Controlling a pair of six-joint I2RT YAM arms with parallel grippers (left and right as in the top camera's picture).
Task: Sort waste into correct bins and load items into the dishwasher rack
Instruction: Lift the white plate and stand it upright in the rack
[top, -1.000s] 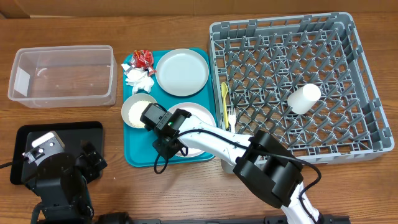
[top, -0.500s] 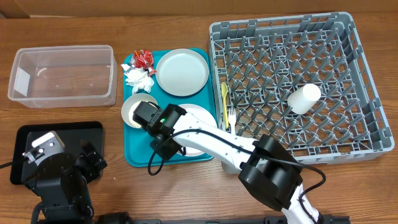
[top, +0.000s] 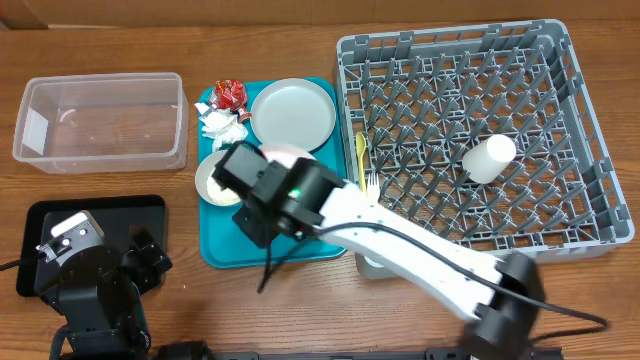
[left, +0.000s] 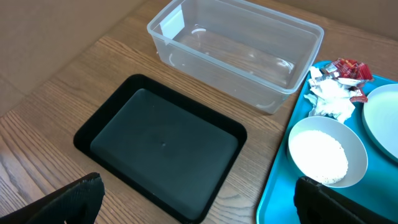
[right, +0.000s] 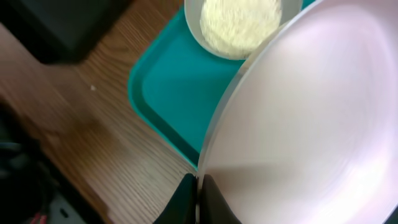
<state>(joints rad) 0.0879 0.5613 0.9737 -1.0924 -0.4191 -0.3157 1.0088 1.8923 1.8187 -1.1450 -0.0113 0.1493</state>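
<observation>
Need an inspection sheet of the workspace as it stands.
Surface: wood table with a teal tray on it.
Job's things: cup lying in rack; grey plate, bowl of rice, napkin and wrappers on teal tray; spoon and fork by rack's left edge; tub and black tray empty.
Clutter: nothing seen.
Grippers: left gripper open, empty; right gripper shut on tilted white plate.
Cables: black cable off right wrist.
Surroundings: brown board behind table.

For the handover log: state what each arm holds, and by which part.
The right arm's fingers pinch the white plate by its rim; the left arm's fingers stand open, holding nothing.
</observation>
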